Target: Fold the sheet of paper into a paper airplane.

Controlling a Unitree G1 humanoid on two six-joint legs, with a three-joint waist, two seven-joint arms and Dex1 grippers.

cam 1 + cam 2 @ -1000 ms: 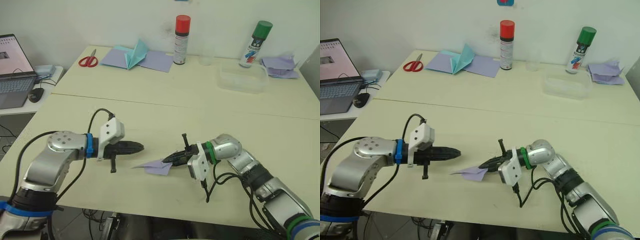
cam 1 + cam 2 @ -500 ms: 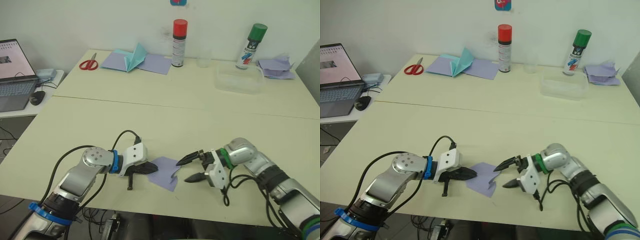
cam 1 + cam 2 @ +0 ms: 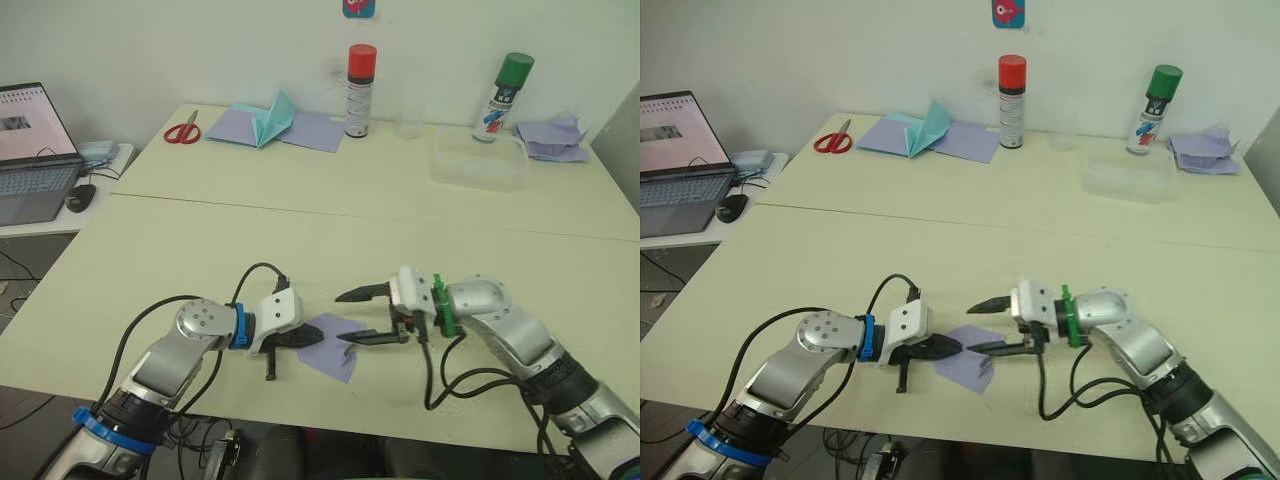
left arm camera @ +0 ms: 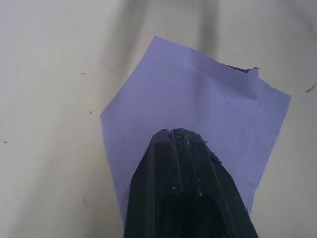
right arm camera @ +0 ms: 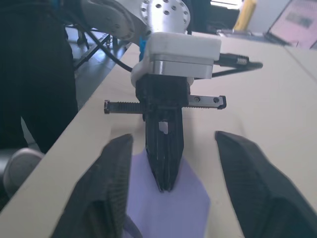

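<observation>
- While the sheet of paper (image 3: 330,345) is lying flat near the front edge of the bench (image 3: 330,240), the left end effector (image 3: 308,339) is pressing its closed tips onto the sheet's nine o'clock side, probably pinning it so it cannot slide during a fold.
- Seen along the left wrist, the two fingers are sitting tight together on the lavender surface, gripping nothing; the far corner of the sheet looks slightly torn or curled.
- At three o'clock of the sheet, the right end effector (image 3: 356,316) is spread wide and holding nothing, one finger hovering above the bench and the other low at the sheet's edge, seemingly lining up to catch a flap.
- Compared with half a second ago, the right wrist is now rolled so its white housing is facing upward, and its fingers are sitting closer to the sheet; the left end effector is keeping much the same pinning spot.
- Compared with one second ago, the sheet is no longer a narrow pointed shape pinched by the right end effector; it is lying opened out, so the paper airplane is, by my judgement, far from formed.
- Well apart at twelve o'clock, the teal pointed paper (image 3: 272,113), the scissors (image 3: 182,130) and two spray cans (image 3: 361,76) are standing clear of the work.
</observation>
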